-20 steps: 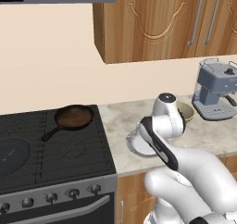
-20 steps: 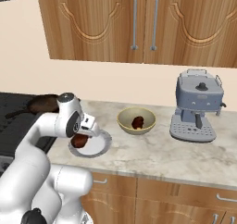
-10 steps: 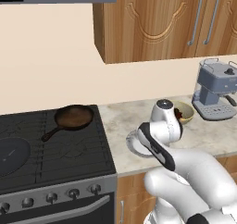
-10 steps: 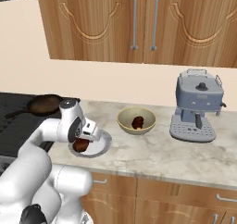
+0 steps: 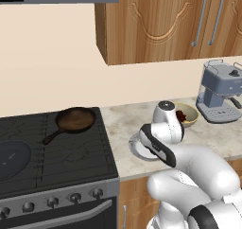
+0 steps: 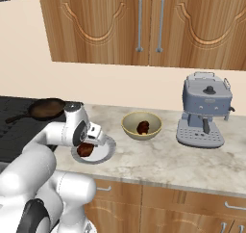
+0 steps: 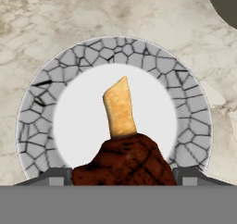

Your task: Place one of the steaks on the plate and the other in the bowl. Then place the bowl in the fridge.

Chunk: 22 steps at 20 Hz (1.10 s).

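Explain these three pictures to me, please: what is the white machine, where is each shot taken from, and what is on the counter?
The white machine is a robot arm on a driving base in a computer-drawn kitchen. Two pictures come from cameras on the base, behind the arm to its left and right. The third comes from a camera on the hand, looking down along the gripper.

On the marble counter lies a plate with a steak on it. In the hand picture the open gripper hangs right over that steak, its fingers on either side; whether they touch it I cannot tell. Beside the plate stands a bowl with the other steak inside. To the right is a coffee machine; to the left, a skillet on the stove.
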Motion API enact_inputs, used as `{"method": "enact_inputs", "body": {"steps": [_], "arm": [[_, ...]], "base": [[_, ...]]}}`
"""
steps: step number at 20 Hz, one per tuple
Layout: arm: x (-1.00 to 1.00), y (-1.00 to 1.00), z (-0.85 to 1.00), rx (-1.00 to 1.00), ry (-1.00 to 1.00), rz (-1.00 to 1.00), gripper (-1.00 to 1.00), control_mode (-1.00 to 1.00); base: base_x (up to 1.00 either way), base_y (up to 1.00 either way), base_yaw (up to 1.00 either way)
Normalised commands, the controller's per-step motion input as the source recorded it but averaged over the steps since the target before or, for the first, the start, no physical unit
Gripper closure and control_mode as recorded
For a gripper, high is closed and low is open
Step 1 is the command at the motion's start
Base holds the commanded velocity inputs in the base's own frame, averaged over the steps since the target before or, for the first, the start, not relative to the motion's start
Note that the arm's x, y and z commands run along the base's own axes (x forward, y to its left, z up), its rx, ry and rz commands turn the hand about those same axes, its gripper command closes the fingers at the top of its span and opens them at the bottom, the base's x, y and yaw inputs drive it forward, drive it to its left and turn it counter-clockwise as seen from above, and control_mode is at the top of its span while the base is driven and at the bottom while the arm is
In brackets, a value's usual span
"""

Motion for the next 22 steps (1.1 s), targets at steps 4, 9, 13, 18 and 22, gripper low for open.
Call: {"method": "enact_inputs", "body": {"steps": [4,9,13,18,22], "arm": [[0.0,0.0,0.0,0.0,0.0,0.0,-1.0,-1.0],[0.0,0.0,0.0,0.0,0.0,0.0,-1.0,-1.0],[-0.01,0.0,0.12,0.0,0.0,0.0,-1.0,-1.0],[-0.18,0.0,0.4,0.0,0.02,0.0,-1.0,-1.0],[-0.96,0.0,0.21,0.0,0.02,0.0,-1.0,-1.0]], "base": [[0.0,0.0,0.0],[0.0,0.0,0.0],[0.0,0.0,0.0],[0.0,0.0,0.0],[0.0,0.0,0.0]]}}
